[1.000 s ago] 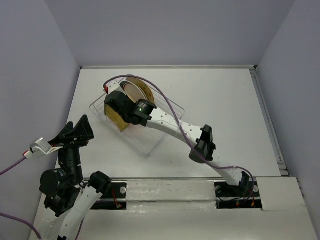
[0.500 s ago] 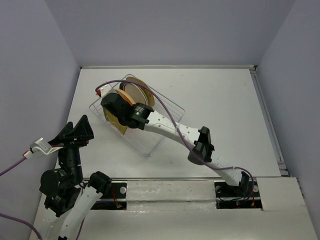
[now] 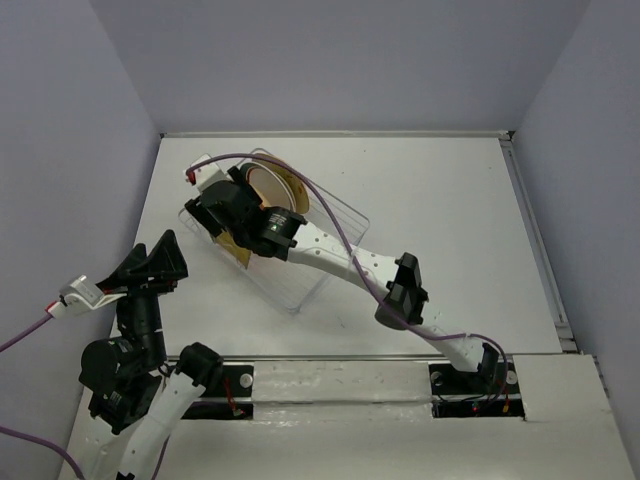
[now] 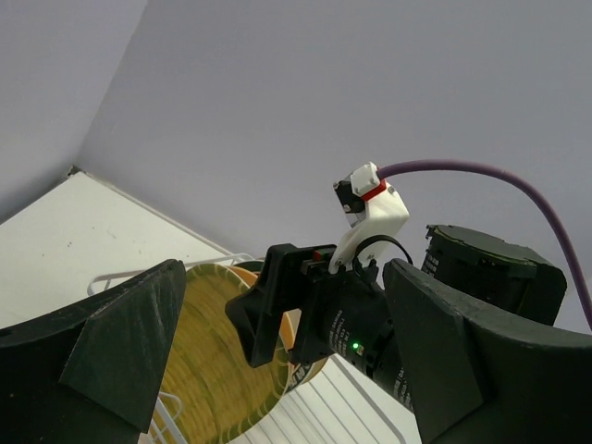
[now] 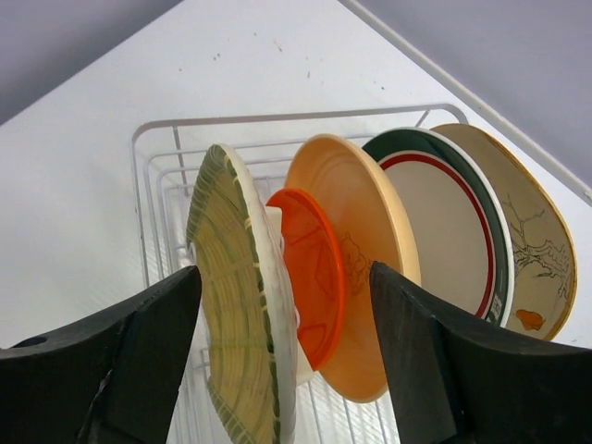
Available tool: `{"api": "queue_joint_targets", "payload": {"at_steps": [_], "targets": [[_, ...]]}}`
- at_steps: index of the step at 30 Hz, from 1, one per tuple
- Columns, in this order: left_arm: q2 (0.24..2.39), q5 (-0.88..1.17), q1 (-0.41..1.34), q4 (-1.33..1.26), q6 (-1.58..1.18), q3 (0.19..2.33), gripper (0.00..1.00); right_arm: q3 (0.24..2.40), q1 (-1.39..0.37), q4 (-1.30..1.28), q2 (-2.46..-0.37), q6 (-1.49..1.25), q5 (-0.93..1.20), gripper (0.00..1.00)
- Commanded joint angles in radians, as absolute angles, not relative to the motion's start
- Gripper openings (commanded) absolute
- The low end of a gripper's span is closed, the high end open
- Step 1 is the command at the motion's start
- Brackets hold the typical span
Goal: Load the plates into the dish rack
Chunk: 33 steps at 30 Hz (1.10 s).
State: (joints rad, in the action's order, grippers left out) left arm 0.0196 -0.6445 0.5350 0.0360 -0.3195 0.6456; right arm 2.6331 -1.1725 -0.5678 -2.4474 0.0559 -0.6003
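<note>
Since the dish rack (image 5: 137,176) held the yellow-green plate (image 5: 236,305) on edge just beneath it, the right gripper (image 5: 282,277) hung spread, pinching nothing; left gripper (image 4: 282,277) likewise spread.

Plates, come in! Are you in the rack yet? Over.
Right hand open, left hand open, both empty. Plates upright in dish rack. Nothing in the way.

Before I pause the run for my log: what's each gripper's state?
Left gripper: open, holding nothing.
Right gripper: open, holding nothing.
</note>
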Motion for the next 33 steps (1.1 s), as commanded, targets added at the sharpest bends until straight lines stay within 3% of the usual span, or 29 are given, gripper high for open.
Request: {"api": "queue_joint_targets", "payload": {"at_steps": [1,9,14,24,26,33], "targets": [[0.017,-0.650,0.531,-0.002,-0.318,0.652,0.99,2.605,-1.178,-0.448,-2.399,0.046,-0.598,0.85],[0.018,-0.666,0.531,-0.002,-0.311,0.650,0.99,2.380,-1.160,-0.338,-2.156,0.003,-0.641,0.96],[0.031,-0.660,0.532,-0.002,-0.307,0.650,0.99,1.955,-1.128,-0.209,-1.867,-0.044,-0.692,0.99],[0.083,-0.532,0.534,-0.002,-0.278,0.653,0.99,1.040,-1.008,0.078,-1.042,-0.175,-0.781,1.00],[0.104,-0.511,0.534,-0.003,-0.273,0.652,0.99,0.945,-0.994,0.087,-0.900,-0.196,-0.798,1.00],[0.164,-0.442,0.526,-0.025,-0.258,0.643,0.99,0.773,-0.983,0.118,-0.802,-0.258,-0.834,1.00]]}}
